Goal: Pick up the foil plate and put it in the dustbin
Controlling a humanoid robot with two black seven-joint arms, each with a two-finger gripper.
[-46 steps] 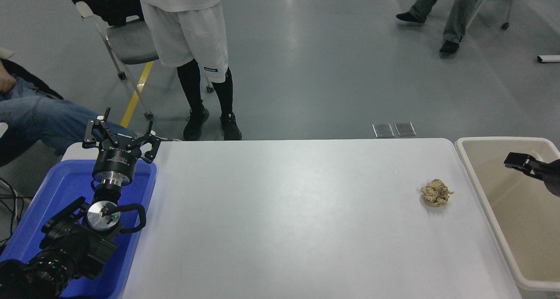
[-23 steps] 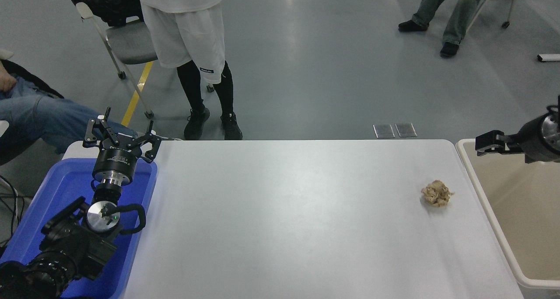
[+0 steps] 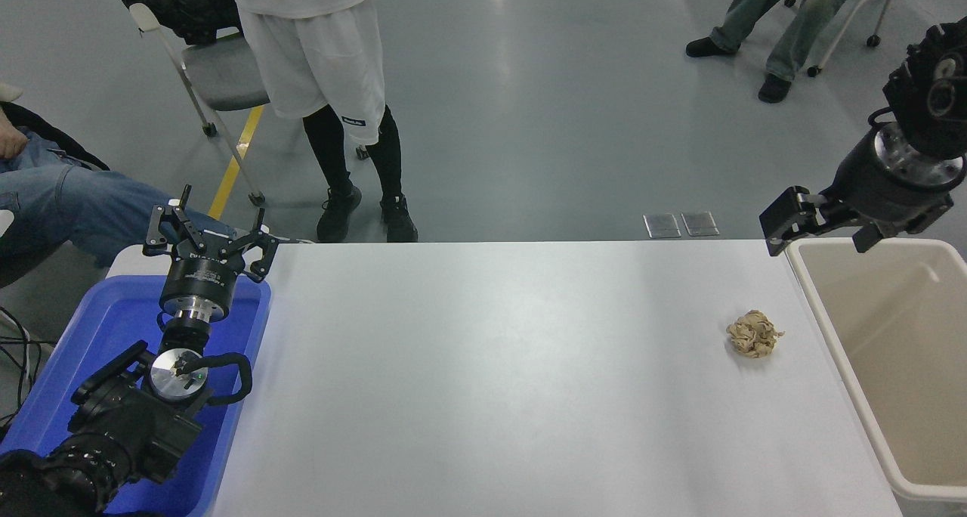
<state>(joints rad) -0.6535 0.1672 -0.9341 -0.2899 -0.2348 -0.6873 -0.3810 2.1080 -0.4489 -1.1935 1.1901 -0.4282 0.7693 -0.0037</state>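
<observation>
From my seat I see the white table (image 3: 491, 366) on a grey floor, bare but for a small crumpled tan paper ball (image 3: 754, 334) near its right edge, well apart from the blue bin (image 3: 45, 396) at the left. My left gripper (image 3: 208, 237) sits parked over that blue bin, fingers spread wide. My right gripper (image 3: 820, 226) hangs empty above the far left corner of the beige dustbin (image 3: 838, 335), splayed wide; I can't spot the foil plate anywhere.
</observation>
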